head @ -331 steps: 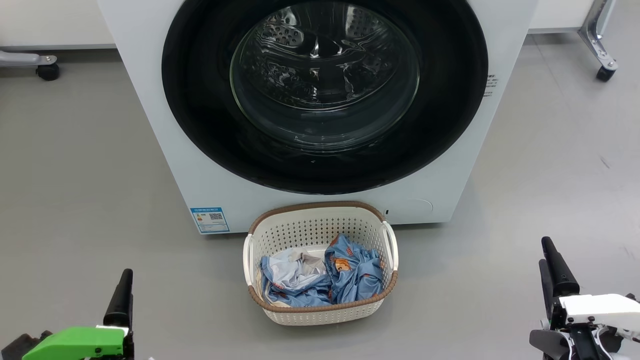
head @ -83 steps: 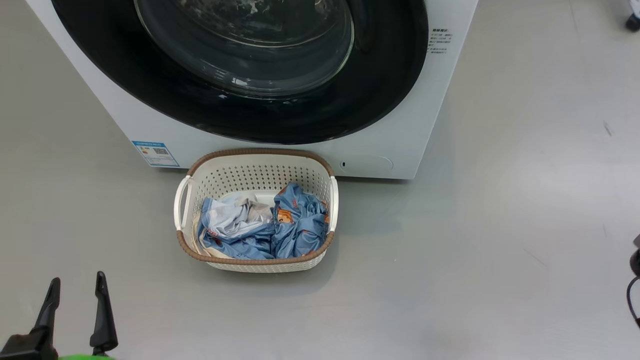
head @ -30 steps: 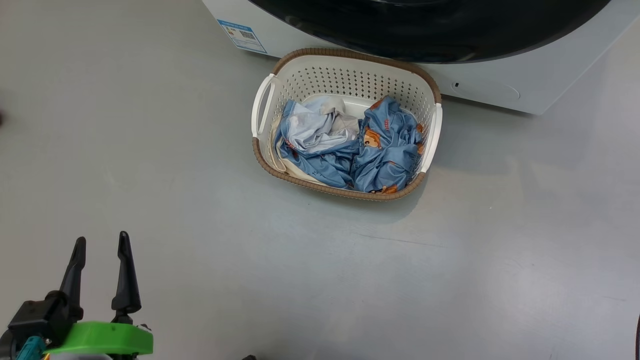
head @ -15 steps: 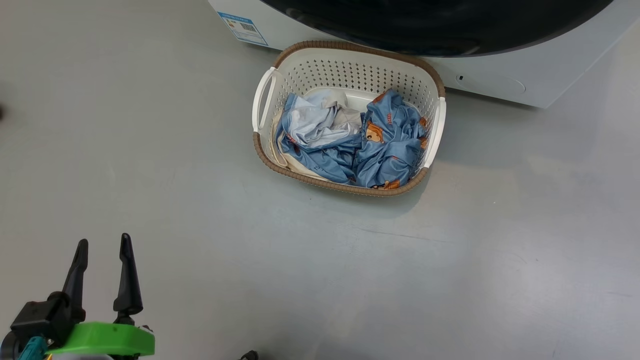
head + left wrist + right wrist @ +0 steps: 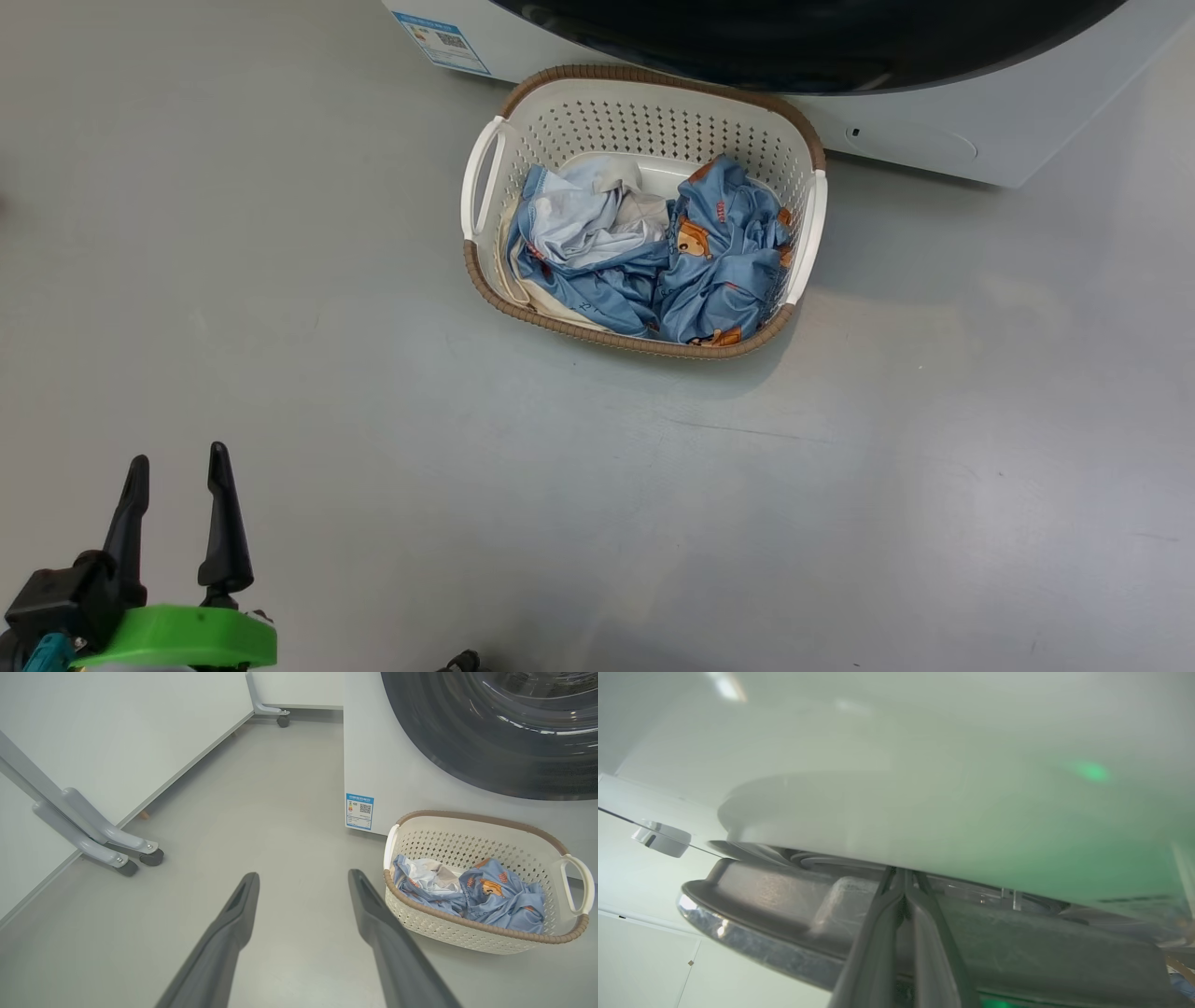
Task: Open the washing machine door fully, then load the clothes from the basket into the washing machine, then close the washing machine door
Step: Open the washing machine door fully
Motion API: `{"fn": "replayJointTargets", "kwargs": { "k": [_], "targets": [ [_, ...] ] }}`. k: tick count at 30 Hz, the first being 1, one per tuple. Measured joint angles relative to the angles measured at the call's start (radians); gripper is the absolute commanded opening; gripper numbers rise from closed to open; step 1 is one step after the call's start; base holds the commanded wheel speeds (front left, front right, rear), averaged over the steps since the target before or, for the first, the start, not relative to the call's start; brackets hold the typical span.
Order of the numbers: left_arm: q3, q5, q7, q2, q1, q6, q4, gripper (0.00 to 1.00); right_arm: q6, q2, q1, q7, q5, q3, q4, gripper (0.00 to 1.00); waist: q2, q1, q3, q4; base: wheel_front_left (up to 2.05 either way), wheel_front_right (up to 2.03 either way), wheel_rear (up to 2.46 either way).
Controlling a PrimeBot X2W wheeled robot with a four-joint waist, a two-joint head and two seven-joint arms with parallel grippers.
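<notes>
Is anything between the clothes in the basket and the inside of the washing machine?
Yes: the washing machine door, not swung open, blocks the way in, above the basket holding the clothes. The right pincer, shut, has its tips at the door's edge.

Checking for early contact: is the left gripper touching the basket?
Apart. The head view shows bare floor between the open left gripper and the basket.

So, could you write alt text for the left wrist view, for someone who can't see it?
A cream basket of blue clothes sits on the grey floor in front of a white washing machine, below its black-rimmed door. The open left gripper points at floor beside the basket.
</notes>
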Motion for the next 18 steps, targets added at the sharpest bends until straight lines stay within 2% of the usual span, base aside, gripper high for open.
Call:
{"fn": "replayJointTargets", "kwargs": {
  "k": [18],
  "targets": [
    [0.009,-0.009,0.000,0.000,0.000,0.000,0.011,1.00,0.000,-0.004,-0.028,0.088,0.017,0.031,0.037,0.00,0.0000,0.0000,-0.013,-0.018,0.00,0.00,0.00]
  ]
}}
